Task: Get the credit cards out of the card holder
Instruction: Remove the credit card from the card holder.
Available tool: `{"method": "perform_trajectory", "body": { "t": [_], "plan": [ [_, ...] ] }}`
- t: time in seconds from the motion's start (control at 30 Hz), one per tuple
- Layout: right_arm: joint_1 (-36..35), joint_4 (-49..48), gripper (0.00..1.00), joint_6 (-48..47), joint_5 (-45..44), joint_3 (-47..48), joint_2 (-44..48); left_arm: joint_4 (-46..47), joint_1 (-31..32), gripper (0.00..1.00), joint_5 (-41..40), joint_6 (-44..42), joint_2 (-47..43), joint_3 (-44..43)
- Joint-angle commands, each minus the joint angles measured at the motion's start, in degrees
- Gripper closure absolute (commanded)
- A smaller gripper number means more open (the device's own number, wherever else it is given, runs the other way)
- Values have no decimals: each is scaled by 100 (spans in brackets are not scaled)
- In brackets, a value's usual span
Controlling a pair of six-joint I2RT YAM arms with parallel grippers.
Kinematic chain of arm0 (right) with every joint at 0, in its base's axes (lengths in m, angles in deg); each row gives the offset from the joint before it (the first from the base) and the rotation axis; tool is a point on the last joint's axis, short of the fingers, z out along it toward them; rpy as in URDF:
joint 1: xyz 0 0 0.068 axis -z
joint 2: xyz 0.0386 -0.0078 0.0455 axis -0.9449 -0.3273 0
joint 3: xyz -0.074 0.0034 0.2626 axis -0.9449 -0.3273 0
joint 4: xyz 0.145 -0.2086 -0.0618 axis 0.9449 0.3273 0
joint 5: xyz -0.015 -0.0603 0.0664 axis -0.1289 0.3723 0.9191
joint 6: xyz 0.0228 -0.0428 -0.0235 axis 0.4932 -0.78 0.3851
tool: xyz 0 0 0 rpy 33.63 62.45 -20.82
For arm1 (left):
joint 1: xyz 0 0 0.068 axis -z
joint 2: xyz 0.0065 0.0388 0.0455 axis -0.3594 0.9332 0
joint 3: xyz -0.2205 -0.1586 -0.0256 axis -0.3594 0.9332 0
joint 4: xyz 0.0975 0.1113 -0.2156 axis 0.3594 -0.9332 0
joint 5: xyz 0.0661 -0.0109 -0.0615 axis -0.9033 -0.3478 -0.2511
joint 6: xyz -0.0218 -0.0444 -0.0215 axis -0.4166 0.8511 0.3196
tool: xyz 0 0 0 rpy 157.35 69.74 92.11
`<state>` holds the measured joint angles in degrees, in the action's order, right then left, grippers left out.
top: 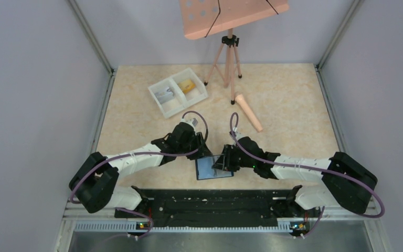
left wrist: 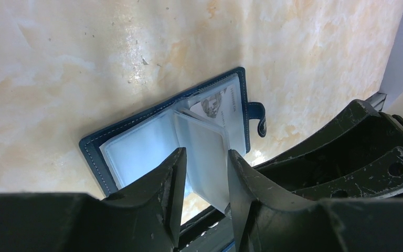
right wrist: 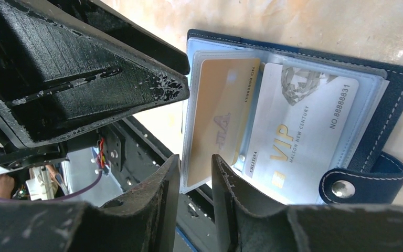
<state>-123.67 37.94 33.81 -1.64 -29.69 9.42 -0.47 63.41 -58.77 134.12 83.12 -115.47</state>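
Holder [top: 205,170] lies open on table [top: 304,100] at near edge, between both grippers. Yellow card [right wrist: 220,115] sits in raised leaf [right wrist: 191,131], long axis running into right gripper [right wrist: 195,160]; right arm nearer. Silver card [right wrist: 299,126] sleeved beside it, lying flat. Left gripper [left wrist: 205,155] also astride clear sleeve. Each grip: slack. Surface smooth; room tight, arms crowd holder.

A pale marbled table [top: 294,105] filled the middle of the frame. A white two-compartment tray [top: 174,111] sat upper left of centre. A pink tripod [top: 230,58] carried a perforated pink board [top: 231,16] at top centre, with a pink cylinder [top: 248,112] lying just below it.
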Motion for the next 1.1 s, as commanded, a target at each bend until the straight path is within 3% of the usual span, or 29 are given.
{"method": "perform_trajectory", "body": {
  "t": [0.0,0.17,0.3,1.07],
  "plan": [
    [-88,66,70,-103,-150,239,248,81,-25,60,-43,-85,-39,9],
    [-91,222,69,-129,-245,252,425,78,-34,60,-42,-86,-58,35],
    [-87,305,73,-172,-307,256,512,72,-34,60,-43,-84,-80,47],
    [-93,262,72,-165,-288,335,190,92,-42,61,-30,-77,-81,135]
  ]
}}
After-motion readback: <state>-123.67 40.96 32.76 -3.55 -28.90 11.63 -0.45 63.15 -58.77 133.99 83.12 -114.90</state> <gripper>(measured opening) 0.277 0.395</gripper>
